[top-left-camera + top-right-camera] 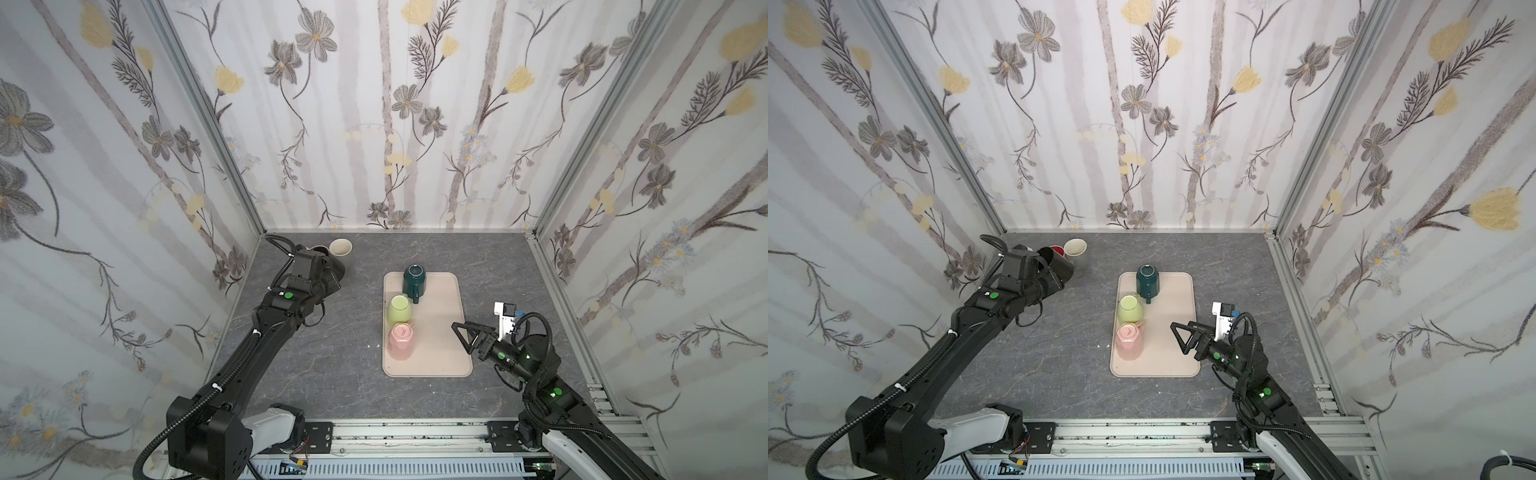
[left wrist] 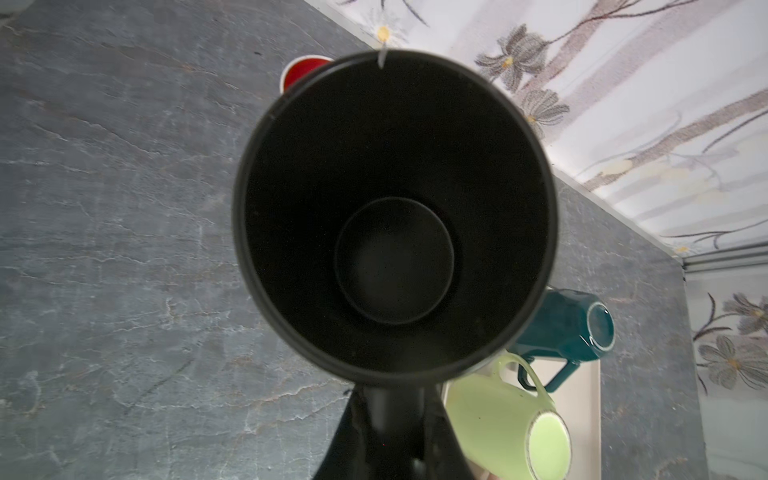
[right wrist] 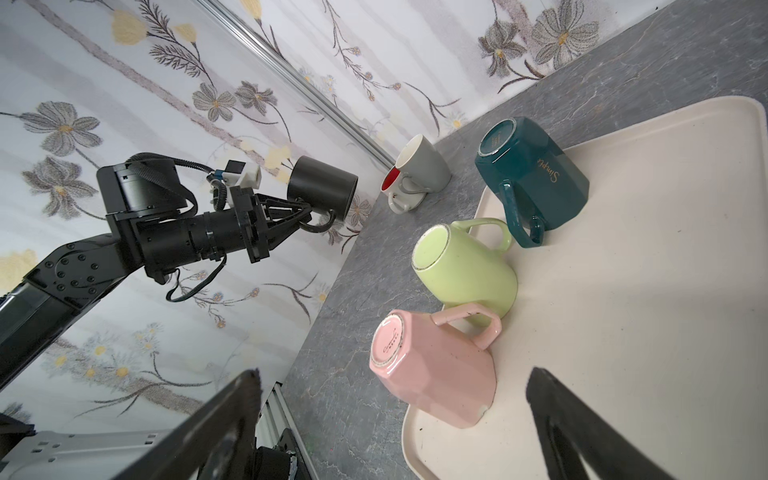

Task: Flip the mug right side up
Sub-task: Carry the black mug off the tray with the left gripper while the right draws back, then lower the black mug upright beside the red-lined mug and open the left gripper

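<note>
The black mug [image 3: 322, 189] is off the table [image 1: 332, 374], in the upper left of the work area in both top views. It is held on its side with its mouth toward the left wrist camera. The left gripper [image 3: 309, 218] is clamped on the handle [image 3: 328, 223] alone; the body is unsupported. Judged state: rotation is partly done and placement is outstanding. Hazard: a grip on the thin handle may let the mug swivel or slip during further wrist rotation. Hazard: the grey mug [image 3: 424, 164] and red mug [image 3: 392, 180] stand just beside it, so a descent there may strike them. The right gripper [image 1: 462, 338] hangs wide open over the right edge of the tray [image 1: 440, 316], near the pink mug [image 1: 401, 340], holding nothing.
</note>
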Available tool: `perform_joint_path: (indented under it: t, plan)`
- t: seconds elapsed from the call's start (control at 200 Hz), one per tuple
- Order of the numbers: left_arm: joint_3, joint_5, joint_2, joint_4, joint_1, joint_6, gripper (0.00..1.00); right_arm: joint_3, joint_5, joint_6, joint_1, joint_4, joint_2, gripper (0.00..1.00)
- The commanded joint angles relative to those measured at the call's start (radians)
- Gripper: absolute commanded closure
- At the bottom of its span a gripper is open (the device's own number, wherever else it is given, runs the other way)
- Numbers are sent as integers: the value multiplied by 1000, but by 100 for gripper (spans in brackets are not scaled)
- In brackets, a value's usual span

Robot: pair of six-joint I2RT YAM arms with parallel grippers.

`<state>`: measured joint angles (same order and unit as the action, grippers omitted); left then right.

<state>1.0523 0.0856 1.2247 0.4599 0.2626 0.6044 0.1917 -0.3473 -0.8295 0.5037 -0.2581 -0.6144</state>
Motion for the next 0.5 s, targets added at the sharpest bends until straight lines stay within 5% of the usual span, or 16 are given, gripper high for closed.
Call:
perform_joint_path:
  t: [0.0,0.495]
  plan:
    - [16,85,13,-79,-48,-15,100,-17,-24,-28,1,16,39,0]
    - [115,236,209,-112,-191,-121,100,-52,4,-58,1,135,198,0]
